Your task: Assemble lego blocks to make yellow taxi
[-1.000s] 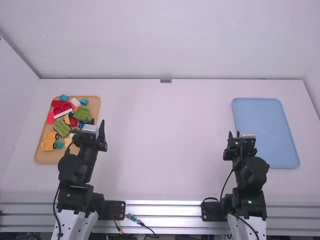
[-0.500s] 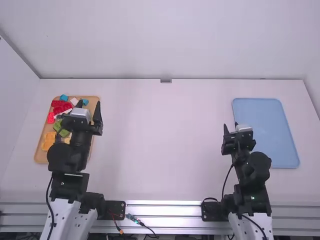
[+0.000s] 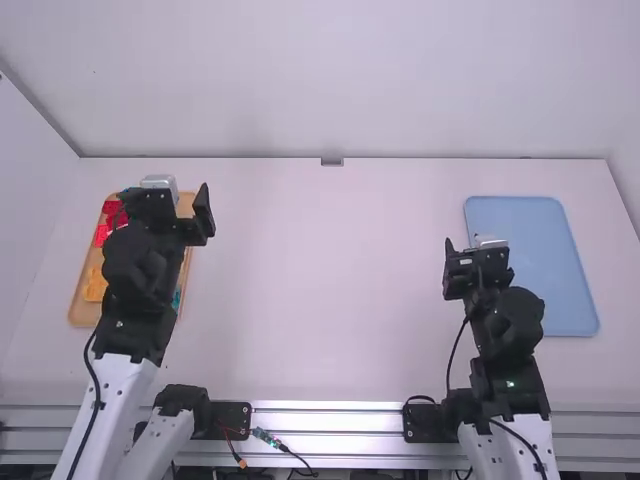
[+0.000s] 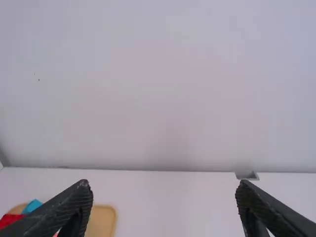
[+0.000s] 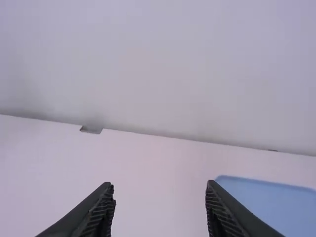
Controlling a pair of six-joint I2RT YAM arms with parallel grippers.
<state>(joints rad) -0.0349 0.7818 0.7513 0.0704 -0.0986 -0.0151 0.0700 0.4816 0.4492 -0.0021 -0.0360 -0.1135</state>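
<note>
Around the far and left sides, pale, smooth walls enclosed a broad white surface, with silver rails along its near edge. Two dark-jointed arms stood at the near side, the left arm partly hiding a tan tray at left. At right lay a rounded blue tray. The left arm's fingers were spread wide, with nothing between them; the right arm's fingers stood well open, also empty. In the tan tray were the lego blocks: bright red blocks toward the far left, warm yellow blocks nearer, and a small teal piece by the right edge. A blue block sat at the far end.
</note>
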